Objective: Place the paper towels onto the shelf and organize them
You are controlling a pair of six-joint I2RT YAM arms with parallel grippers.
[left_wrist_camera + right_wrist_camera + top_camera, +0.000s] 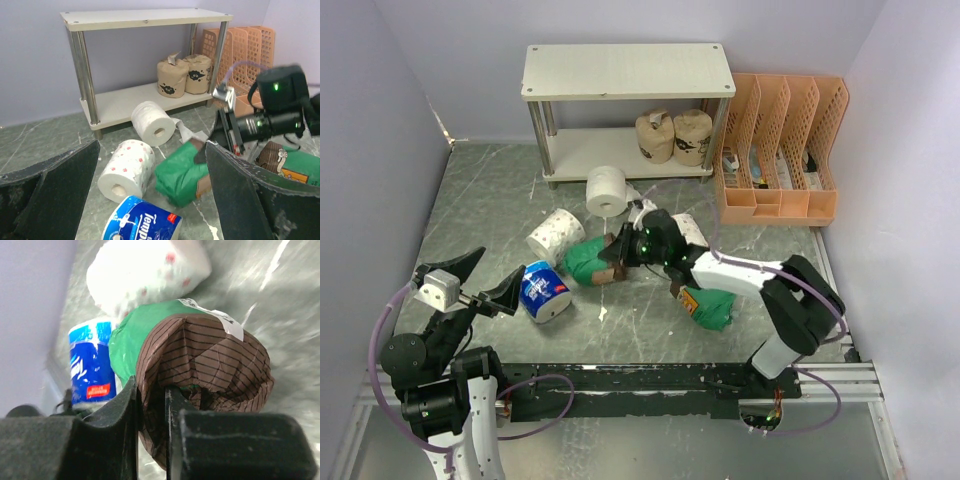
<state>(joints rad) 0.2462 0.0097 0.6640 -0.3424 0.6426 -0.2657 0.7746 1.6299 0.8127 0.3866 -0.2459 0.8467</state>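
The right gripper (150,395) was pinched nearly shut on the brown end of the green-wrapped roll (584,262). The roll lay on its side, extending leftward from the gripper, with the shelf (590,148) beyond.

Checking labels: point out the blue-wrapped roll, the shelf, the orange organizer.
blue-wrapped roll (542,288), top view, wrapper side.
shelf (625,70), top view, top board.
orange organizer (780,212), top view, front wall.

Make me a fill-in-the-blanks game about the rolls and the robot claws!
1. The two tan rolls stand on the ____ board of the shelf.
2. The right claw pinches the striped-end roll, whose wrapper is mostly ____.
3. The left claw is ____ and holds nothing.
4. The Tempo roll is white and ____.

Missing words: lower; green; open; blue.
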